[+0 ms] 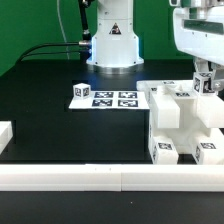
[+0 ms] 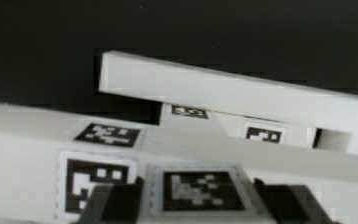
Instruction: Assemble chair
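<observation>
Gripper [image 1: 205,84] hangs at the exterior view's right, fingertips down at the top rear of the chair [image 1: 180,122]. In the wrist view its dark fingers [image 2: 105,208] flank a tagged white face; whether they clamp it cannot be told. The chair stands on the black table [image 1: 45,95], beside the marker board [image 1: 105,97] and behind a white rail [image 1: 60,178].

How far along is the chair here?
Done: the chair stands as one boxy block by the rail. In hand: the gripper is at its top, straddling a tagged part; grip unclear. Left: seating that part, if it isn't yet, then fitting the loose tagged cube from the marker board.
</observation>
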Action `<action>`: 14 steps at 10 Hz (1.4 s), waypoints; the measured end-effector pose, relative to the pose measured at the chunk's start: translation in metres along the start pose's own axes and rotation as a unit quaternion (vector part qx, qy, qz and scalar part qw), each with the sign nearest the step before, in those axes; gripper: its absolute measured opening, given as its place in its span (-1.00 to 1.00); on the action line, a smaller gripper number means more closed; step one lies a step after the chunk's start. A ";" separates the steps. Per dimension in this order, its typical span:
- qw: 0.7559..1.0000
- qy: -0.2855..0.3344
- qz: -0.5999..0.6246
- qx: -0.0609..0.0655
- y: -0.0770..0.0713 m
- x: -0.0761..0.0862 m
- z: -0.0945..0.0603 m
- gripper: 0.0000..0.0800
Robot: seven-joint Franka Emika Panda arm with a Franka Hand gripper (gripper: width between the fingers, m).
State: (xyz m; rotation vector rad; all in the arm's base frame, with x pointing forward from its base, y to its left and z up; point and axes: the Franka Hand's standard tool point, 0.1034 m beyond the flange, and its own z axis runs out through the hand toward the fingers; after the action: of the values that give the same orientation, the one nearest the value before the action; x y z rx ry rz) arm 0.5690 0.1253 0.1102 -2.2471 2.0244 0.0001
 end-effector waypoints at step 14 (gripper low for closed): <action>0.998 -0.013 -0.054 0.003 -0.002 0.001 -0.001 0.58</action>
State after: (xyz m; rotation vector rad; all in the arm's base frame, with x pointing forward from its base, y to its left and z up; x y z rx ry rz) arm 0.5714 0.1244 0.1117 -2.3368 1.8853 0.0119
